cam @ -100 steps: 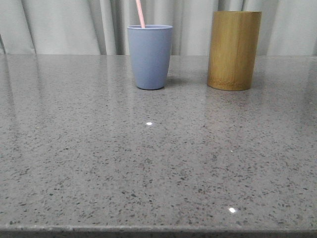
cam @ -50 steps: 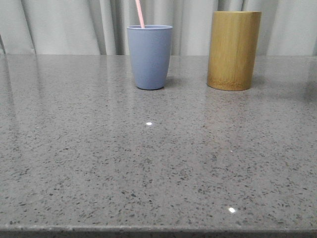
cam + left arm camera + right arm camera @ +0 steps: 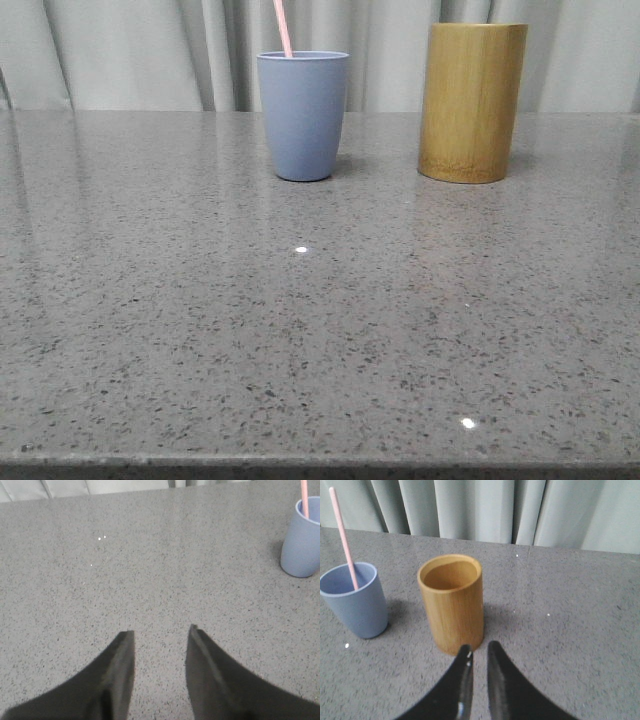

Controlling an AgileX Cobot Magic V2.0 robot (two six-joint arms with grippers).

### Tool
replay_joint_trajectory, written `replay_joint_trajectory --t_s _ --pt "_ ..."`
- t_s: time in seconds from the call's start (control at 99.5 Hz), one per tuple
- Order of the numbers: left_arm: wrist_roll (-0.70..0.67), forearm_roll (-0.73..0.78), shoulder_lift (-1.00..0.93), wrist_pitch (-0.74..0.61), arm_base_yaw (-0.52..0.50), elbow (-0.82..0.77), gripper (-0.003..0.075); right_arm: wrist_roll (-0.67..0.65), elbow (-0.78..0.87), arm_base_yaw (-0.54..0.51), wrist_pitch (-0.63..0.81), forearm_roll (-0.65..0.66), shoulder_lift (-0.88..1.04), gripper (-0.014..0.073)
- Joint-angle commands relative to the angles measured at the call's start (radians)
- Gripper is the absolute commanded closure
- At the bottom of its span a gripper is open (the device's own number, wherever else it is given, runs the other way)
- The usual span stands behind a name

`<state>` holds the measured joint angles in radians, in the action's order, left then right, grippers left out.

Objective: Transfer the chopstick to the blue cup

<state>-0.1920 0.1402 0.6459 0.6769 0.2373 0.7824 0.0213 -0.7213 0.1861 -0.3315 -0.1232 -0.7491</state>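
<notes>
The blue cup (image 3: 303,120) stands upright at the back middle of the table. A pale pink chopstick (image 3: 283,27) stands in it, leaning left, with only its top end showing. Both also show in the right wrist view, cup (image 3: 357,602) and chopstick (image 3: 344,535), and in the left wrist view, cup (image 3: 301,545) and chopstick (image 3: 304,497). My left gripper (image 3: 161,630) is open and empty over bare table, well away from the cup. My right gripper (image 3: 479,647) is empty, its jaws a narrow gap apart, well short of the bamboo cylinder. Neither gripper shows in the front view.
A taller tan bamboo cylinder (image 3: 472,100) stands to the right of the blue cup; its inside looks empty in the right wrist view (image 3: 452,605). A grey speckled tabletop (image 3: 320,330) stretches forward. Pale curtains (image 3: 130,50) hang behind the table.
A faint shadow at the table's far right edge half a second ago is gone. The cup, chopstick and bamboo cylinder have not moved.
</notes>
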Motion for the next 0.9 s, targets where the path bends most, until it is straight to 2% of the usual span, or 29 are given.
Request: replay_joint_trajectory --t_s 0.0,0.09,0.141,0.422,0.593,0.894 --pt "-0.014 0.009 0.0 -0.095 0.001 0.023 0.0599 0.001 0.025 -0.007 0.079 0.008 0.078 0.0615" --pt "-0.014 0.009 0.0 -0.097 0.001 0.023 0.0698 0.001 0.082 -0.007 0.08 0.008 0.152 0.0705" --pt "-0.014 0.009 0.0 -0.097 0.001 0.023 0.0741 0.001 0.108 -0.007 0.08 0.008 0.188 0.0691" --pt "-0.014 0.009 -0.034 -0.122 0.001 -0.033 0.0739 0.001 0.237 -0.01 0.08 0.008 0.365 0.069" --pt "-0.014 0.009 -0.141 -0.178 0.001 -0.136 0.0739 0.001 0.295 -0.01 0.08 0.008 0.459 0.069" --pt "-0.014 0.009 -0.349 -0.179 0.001 -0.26 0.0739 0.001 0.339 -0.01 0.083 0.008 0.548 0.069"
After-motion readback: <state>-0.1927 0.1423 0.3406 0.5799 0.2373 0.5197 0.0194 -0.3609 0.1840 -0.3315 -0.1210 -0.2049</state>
